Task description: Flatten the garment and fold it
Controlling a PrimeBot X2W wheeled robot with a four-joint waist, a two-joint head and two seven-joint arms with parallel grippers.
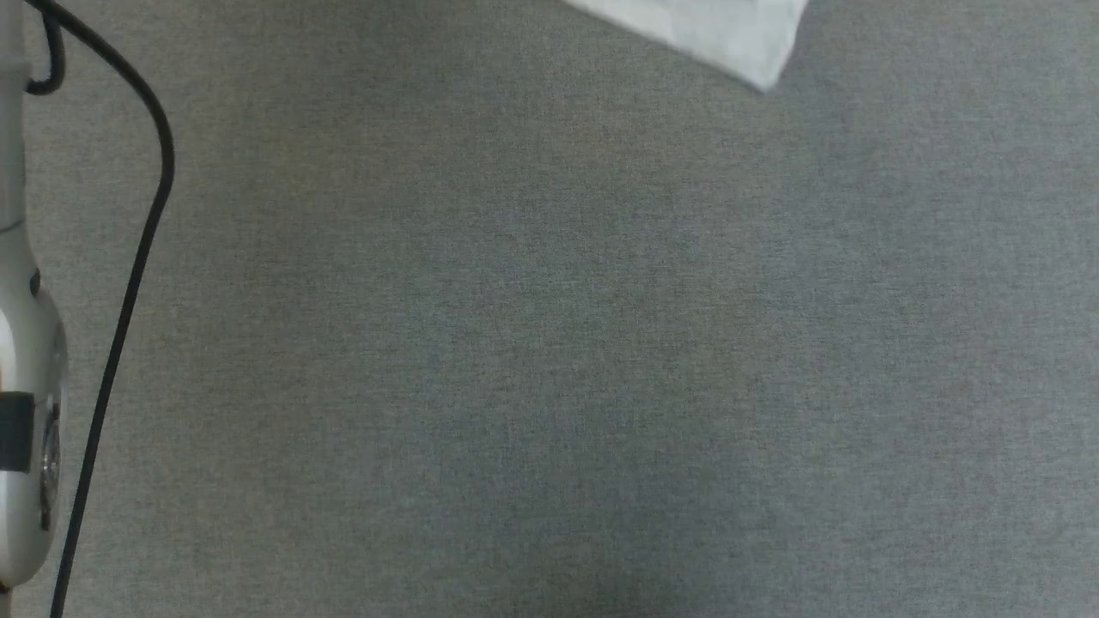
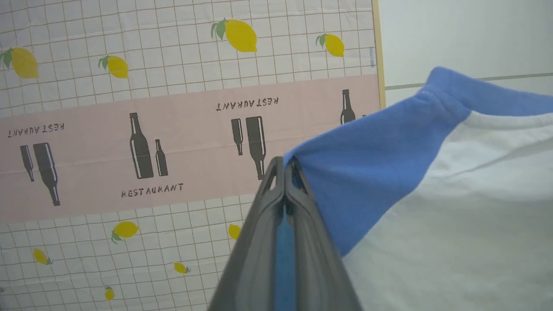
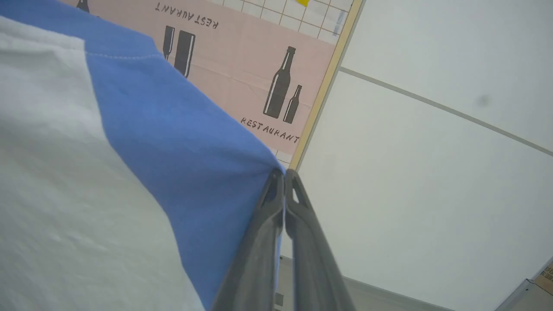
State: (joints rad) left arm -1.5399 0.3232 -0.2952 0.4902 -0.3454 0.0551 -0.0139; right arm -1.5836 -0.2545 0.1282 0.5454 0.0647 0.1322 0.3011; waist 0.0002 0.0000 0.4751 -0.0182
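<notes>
T-shirt point(image 2: 475, 207): white body with royal-blue raglan sleeves. It takes up the right half of the left wrist view and the left half of the right wrist view. In the head view, a white corner of cloth reaches in at the top edge, right of centre.
Left claw point(image 2: 285, 163): the fingers are pressed together at frame centre, pinching a fold of blue sleeve. Blue cloth shows in the slit between the fingers lower down.
Right claw point(image 3: 285, 172): the fingers are closed tip to tip at frame centre, nipping the edge of a blue sleeve that runs off to the upper left.
Printed cloth point(image 2: 129, 108): a white grid with lemons, crossed by a pink band with dark bottles and "RESTAURANT" lettering. It lies across the left of the left wrist view.
Tan edge point(image 3: 322, 99): a narrow strip bordering the printed cloth, running diagonally from the upper right of the right wrist view.
White panels point(image 3: 432, 194): plain, crossed by a thin gray seam, right of the tan edge. I cannot tell whether they are floor or wall.
Gray woven fabric point(image 1: 549, 343): covers nearly the whole head view.
Forearm point(image 1: 26, 343): pale, at the left edge of the head view, with a black cable point(image 1: 129, 283) curving down beside it.
</notes>
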